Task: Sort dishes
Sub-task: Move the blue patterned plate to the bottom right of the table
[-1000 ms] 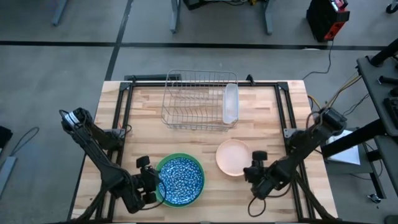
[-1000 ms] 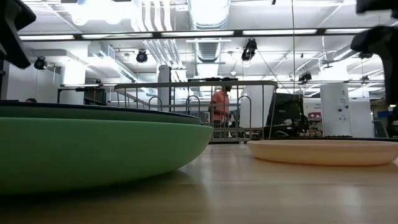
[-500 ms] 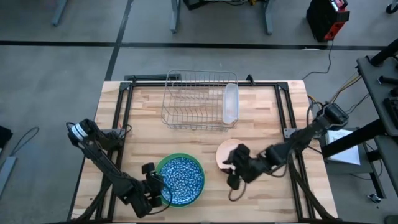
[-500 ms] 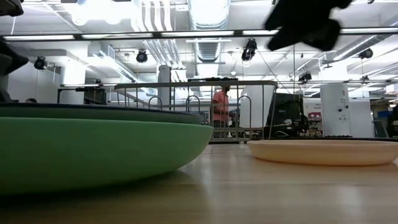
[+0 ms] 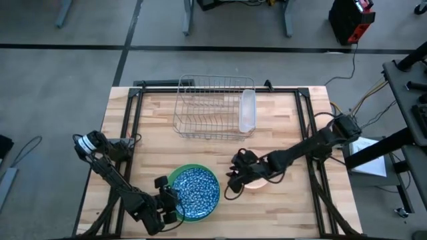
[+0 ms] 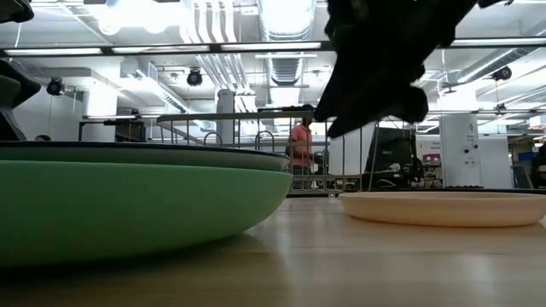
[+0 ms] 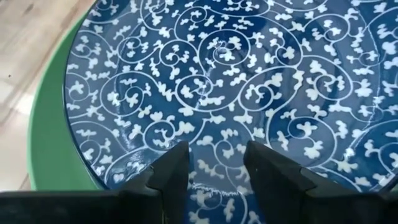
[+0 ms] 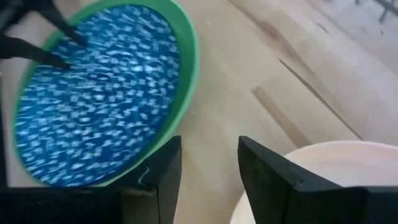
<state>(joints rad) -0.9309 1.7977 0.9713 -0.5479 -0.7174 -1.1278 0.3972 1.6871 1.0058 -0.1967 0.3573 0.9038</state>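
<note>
A wooden bench [image 5: 153, 143] stands on a grey floor, with a wire rack [image 5: 210, 107] at its far edge. Near the front edge a blue plate [image 5: 195, 189] lies in a green plate [image 5: 215, 201]; the left gripper [image 5: 175, 203] is spread at their rim. The right gripper [image 5: 233, 181], spread, hovers over the pink bowl [image 5: 257, 185] beside them.

On the table [image 5: 287, 117], my left gripper [image 5: 171, 205] sits at the near edge against the blue speckled plate [image 5: 195, 191], which rests inside the green plate [image 5: 215, 202]. My right gripper [image 5: 235, 179] reaches across the peach-pink bowl [image 5: 259, 185], fingers seemingly parted. The wire rack [image 5: 207, 107] stands toward the far edge.
</note>
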